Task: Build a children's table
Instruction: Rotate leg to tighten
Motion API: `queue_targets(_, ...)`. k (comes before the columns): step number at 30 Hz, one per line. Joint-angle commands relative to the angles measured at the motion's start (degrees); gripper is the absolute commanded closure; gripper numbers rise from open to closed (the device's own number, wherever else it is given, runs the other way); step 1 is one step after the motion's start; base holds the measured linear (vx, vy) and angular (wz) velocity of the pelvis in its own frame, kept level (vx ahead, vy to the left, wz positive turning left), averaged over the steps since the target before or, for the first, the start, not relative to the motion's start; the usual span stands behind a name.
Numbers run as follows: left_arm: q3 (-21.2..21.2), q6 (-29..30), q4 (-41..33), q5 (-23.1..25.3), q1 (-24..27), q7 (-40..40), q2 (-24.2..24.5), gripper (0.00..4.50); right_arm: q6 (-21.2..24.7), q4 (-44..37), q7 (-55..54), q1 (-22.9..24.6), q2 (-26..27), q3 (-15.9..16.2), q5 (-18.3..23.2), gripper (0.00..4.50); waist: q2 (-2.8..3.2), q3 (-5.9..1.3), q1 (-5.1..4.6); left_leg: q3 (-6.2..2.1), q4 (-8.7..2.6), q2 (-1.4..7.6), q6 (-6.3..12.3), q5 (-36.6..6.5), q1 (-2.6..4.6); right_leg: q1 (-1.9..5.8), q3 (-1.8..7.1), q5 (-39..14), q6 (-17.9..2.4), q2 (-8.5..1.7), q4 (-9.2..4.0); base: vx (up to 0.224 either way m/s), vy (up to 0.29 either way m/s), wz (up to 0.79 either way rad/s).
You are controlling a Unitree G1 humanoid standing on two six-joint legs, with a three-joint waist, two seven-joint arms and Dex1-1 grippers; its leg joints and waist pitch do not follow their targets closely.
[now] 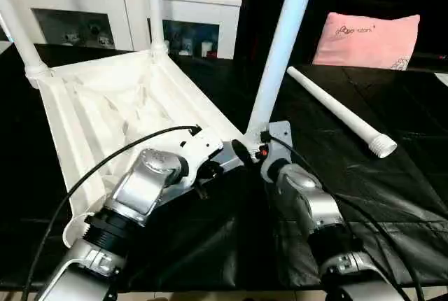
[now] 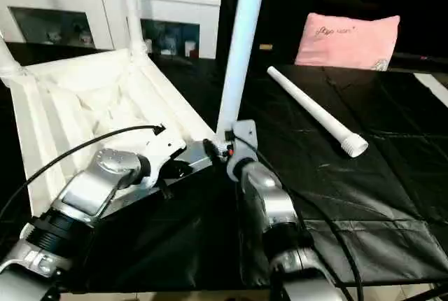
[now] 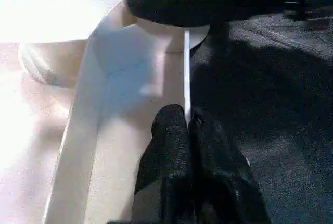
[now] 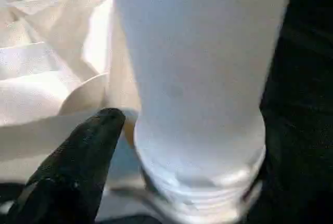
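The white table panel (image 1: 105, 119) lies ribbed side up on the black-covered tabletop (image 1: 364, 189), sockets exposed for fitting legs. The left hand (image 3: 186, 125) is clenched on its thin edge wall, likely steadying it. The third leg (image 1: 280, 49) stands in the near corner socket between the right hand's (image 1: 269, 148) released fingers (image 4: 78, 172). Leg 4 (image 1: 341, 110) lies well apart.

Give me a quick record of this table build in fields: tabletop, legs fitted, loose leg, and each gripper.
tabletop: white tabletop upside down on the black table cover
legs fitted: three upright in corner sockets; nearest is the near leg
loose leg: spare leg lying on the cover, apart from the tabletop
left gripper: left gripper shut on the tabletop's edge wall
right gripper: right gripper around the near leg's base, jaws apart
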Motion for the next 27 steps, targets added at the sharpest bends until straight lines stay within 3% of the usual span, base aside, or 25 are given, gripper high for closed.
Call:
queue_targets(1, -0.1, -2.8, 0.2, 0.1, -2.4, -0.3, 0.5, 4.5, 2.0, -4.5, 5.9, 3.7, -0.6, 2.1, 2.7, 0.05, 0.95, -2.42, 0.29, -0.4, -4.7, 1.12, -0.29, -29.0, 0.71, 0.96, 2.71, -26.7, -4.5, -4.13, -5.2, 0.0, 0.0, 0.0)
queue_targets(2, -0.1, -2.8, 0.2, 0.1, -2.4, -0.3, 0.5, 4.5, 2.0, -4.5, 5.9, 3.7, -0.6, 2.1, 2.7, 0.05, 0.67, -2.74, 0.59, -0.13, -4.73, 1.28, 0.04, -26.1, 0.28, 1.22, 3.19, -23.2, -5.5, -4.09, -4.5, 0.0, 0.0, 0.0)
queue_targets(3, -0.3, -3.4, 0.4, 0.2, -2.3, -1.0, 1.4, 4.5, 1.7, -8.8, 8.9, 6.2, -2.2, 2.5, 3.9, 0.05, 0.78, -2.78, 0.7, 0.03, -4.87, 1.28, 0.2, -23.2, -0.33, 1.5, 3.46, -19.8, -6.7, -3.88, -3.83, 0.0, 0.0, 0.0)
queue_targets(5, -0.5, -3.9, 0.6, 0.2, -2.2, -1.6, 1.8, 4.5, 1.3, -10.9, 10.8, 7.7, -3.5, 3.0, 4.2, 0.05, 0.7, -2.77, 1.08, 0.49, -4.61, 1.34, 0.85, -22.4, 0.01, 1.19, 3.61, -20.3, -6.8, -3.8, -3.97, 0.0, 0.0, 0.0)
queue_targets(6, -0.8, -4.5, 1.0, 0.0, -2.1, -2.7, 2.7, 4.5, -0.4, -13.9, 13.9, 10.0, -5.9, 3.9, 3.8, 0.05, 0.97, -2.84, 1.16, 0.52, -4.53, 1.29, 0.93, -21.6, -0.17, 1.42, 3.64, -20.6, -7.0, -3.8, -3.88, 0.0, 0.0, 0.0)
queue_targets(7, -1.0, -5.1, 1.2, 0.1, -2.0, -3.2, 3.1, 4.5, -0.9, -14.8, 14.7, 10.8, -6.8, 3.9, 3.8, 0.05, 0.82, -2.89, 1.18, 0.6, -4.52, 1.33, 0.97, -21.1, -0.34, 1.45, 3.68, -20.5, -6.9, -3.82, -3.9, 0.0, 0.0, 0.0)
queue_targets(8, -1.0, -5.1, 1.2, 0.1, -2.0, -3.2, 3.1, 4.5, -0.9, -14.8, 14.7, 10.8, -6.8, 3.9, 3.8, 0.05, 0.69, -3.09, 1.34, 0.64, -4.43, 1.4, 1.15, -20.1, -0.34, 1.41, 3.67, -20.3, -7.1, -3.81, -3.79, 0.0, 0.0, 0.0)
queue_targets(9, -1.3, -5.6, 1.4, 0.0, -1.9, -4.1, 3.7, 4.5, 0.0, -16.5, 16.3, 11.8, -8.0, 3.6, 4.8, 0.05, 1.04, -3.09, 1.4, 0.7, -4.34, 1.35, 1.02, -19.9, -0.22, 1.17, 3.68, -20.3, -7.8, -3.76, -3.76, 0.0, 0.0, 0.0)
queue_targets(10, -2.1, -7.8, 1.8, 0.0, -1.7, -6.1, 5.0, 4.5, 0.7, -19.5, 19.3, 13.1, -10.3, 2.8, 6.4, 0.05, 1.0, -3.17, 1.49, 0.76, -4.26, 1.28, 1.14, -19.4, -0.29, 1.33, 3.69, -19.7, -7.8, -3.71, -3.86, 0.051, -0.033, 0.03)
queue_targets(14, -2.9, -9.9, 2.1, -0.2, -1.3, -8.6, 6.6, 4.5, 1.1, -22.7, 22.9, 14.1, -13.7, 1.6, 7.8, 0.05, 0.82, -3.83, 2.31, 1.34, -3.39, 1.33, 2.36, -12.4, -0.86, 1.51, 4.04, -8.4, -10.7, -3.27, -2.16, 0.042, -0.023, 0.05)
queue_targets(16, -3.5, -12.2, 2.1, -0.4, -0.9, -10.8, 8.0, 4.5, 1.7, -24.8, 25.9, 14.4, -16.5, 1.1, 8.9, 0.05, 0.8, -3.96, 2.74, 1.41, -3.21, 1.27, 2.85, -9.5, -1.16, 1.9, 3.92, -5.5, -11.2, -3.24, -1.66, 0.0, 0.0, 0.0)
queue_targets(18, -4.0, -13.4, 2.2, -0.6, -0.6, -12.6, 8.9, 4.5, 1.6, -26.0, 28.3, 14.8, -18.6, 1.1, 9.5, 0.05, 0.83, -4.07, 3.12, 1.53, -2.96, 1.35, 3.21, -7.8, -1.01, 2.0, 3.99, -2.8, -11.6, -3.19, -1.19, 0.0, 0.0, 0.0)
queue_targets(22, -5.2, -19.2, 4.1, -0.6, -0.5, -16.9, 11.3, 4.5, 1.8, -28.2, 35.1, 15.3, -24.7, 2.3, 9.9, 0.05, 0.67, -4.04, 3.05, 1.58, -2.89, 1.39, 3.62, -7.9, -0.91, 2.1, 3.88, -2.4, -12.4, -3.11, -1.06, 0.0, 0.0, 0.0)
queue_targets(27, -6.4, -24.9, 4.8, -2.0, -0.2, -23.0, 13.3, 4.5, 0.8, -27.1, 39.0, 13.8, -27.6, 4.0, 8.4, 0.05, 0.56, -3.84, 3.22, 1.66, -2.95, 1.43, 2.89, -11.4, -0.61, 1.88, 3.89, -9.2, -11.3, -3.36, -1.76, 0.0, 0.0, 0.0)
